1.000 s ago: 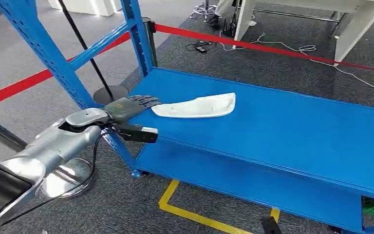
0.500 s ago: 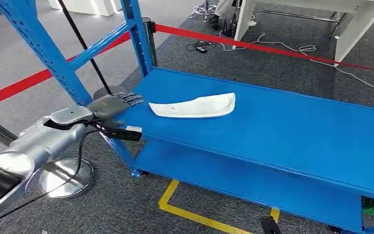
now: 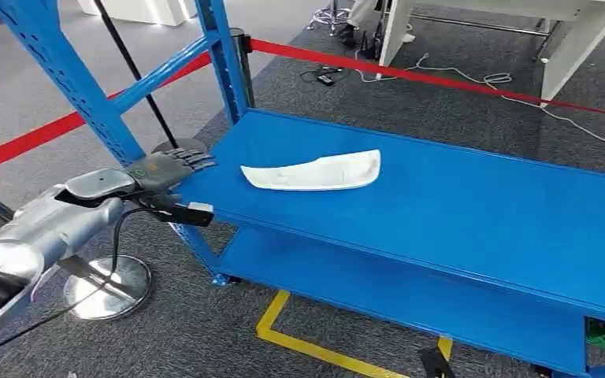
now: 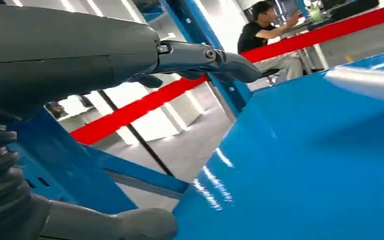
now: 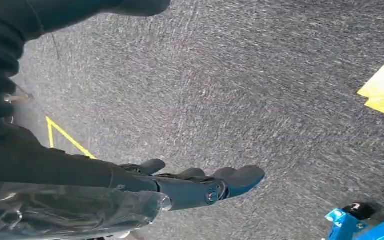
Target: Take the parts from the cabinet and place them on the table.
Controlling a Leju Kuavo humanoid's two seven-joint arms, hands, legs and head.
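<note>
A long white curved part [image 3: 315, 171] lies flat on the blue shelf [image 3: 457, 205], toward its left end. My left hand [image 3: 165, 167] hovers at the shelf's left edge, fingers stretched out and holding nothing, a short gap away from the part's near tip. In the left wrist view the left hand [image 4: 130, 55] reaches out over the glossy blue surface [image 4: 300, 180], and the white part [image 4: 375, 82] is a blurred pale shape at the edge. My right hand [image 5: 200, 182] hangs over the grey carpet with fingers extended and nothing in it.
Blue rack uprights [image 3: 71, 79] stand just left of the hand. A round stanchion base [image 3: 106, 287] with red barrier tape [image 3: 410, 75] sits on the floor beside the rack. A lower blue shelf [image 3: 378, 295] lies beneath. A person sits at a desk far off [image 4: 262, 30]. Yellow floor tape [image 3: 307, 346] marks the carpet.
My left hand has drawn back to the left, off the white part's tip, to the shelf's edge. The part stays where it lay.
</note>
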